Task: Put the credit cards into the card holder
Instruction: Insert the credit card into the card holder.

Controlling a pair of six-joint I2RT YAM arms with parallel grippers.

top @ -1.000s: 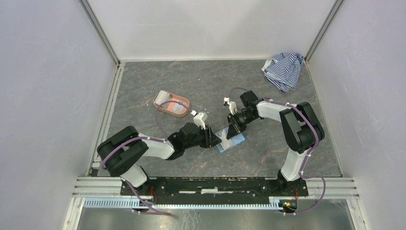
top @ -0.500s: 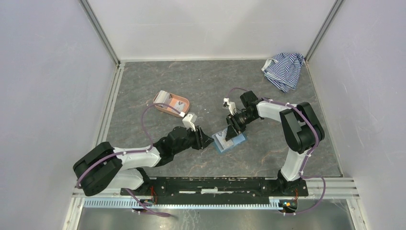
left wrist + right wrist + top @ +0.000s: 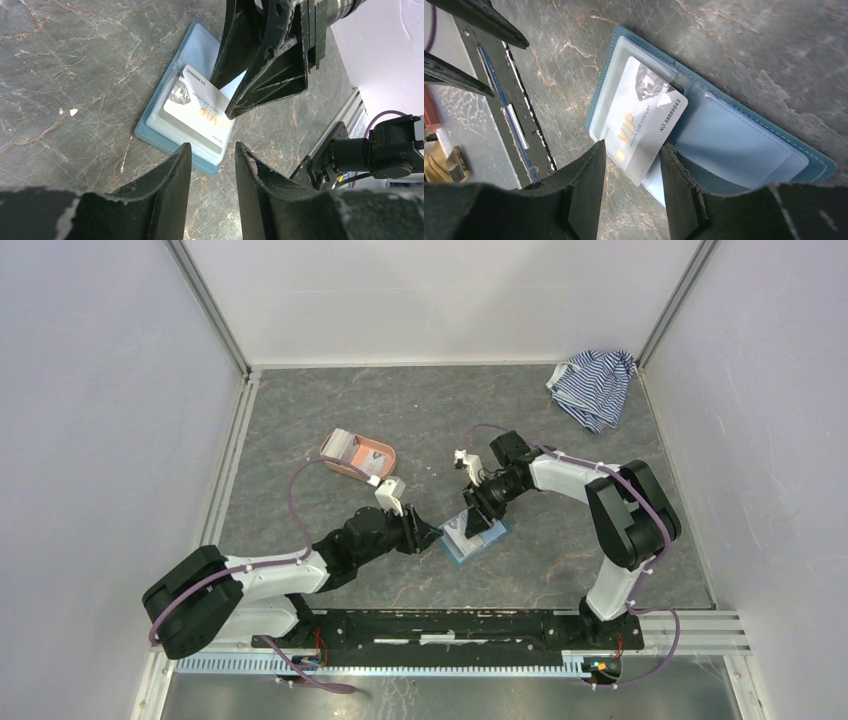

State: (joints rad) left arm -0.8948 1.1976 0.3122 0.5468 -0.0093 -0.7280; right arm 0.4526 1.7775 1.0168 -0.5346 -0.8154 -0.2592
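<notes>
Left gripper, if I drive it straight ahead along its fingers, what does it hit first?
The left gripper would most likely meet the near edge of the open card holder, white VIP card lying on it; the right gripper stands just beyond. Depth is hard to judge.

A salmon-pink oval tray [image 3: 375, 452] sits left of centre on the dark, marble-veined worktop [image 3: 420, 405], well apart from a crumpled blue-and-white striped cloth [image 3: 592, 387] bunched in the far right corner. Pale walls [image 3: 440, 300] enclose the worktop on three sides, and a ribbed aluminium rail [image 3: 450, 664] runs along its near edge.
</notes>
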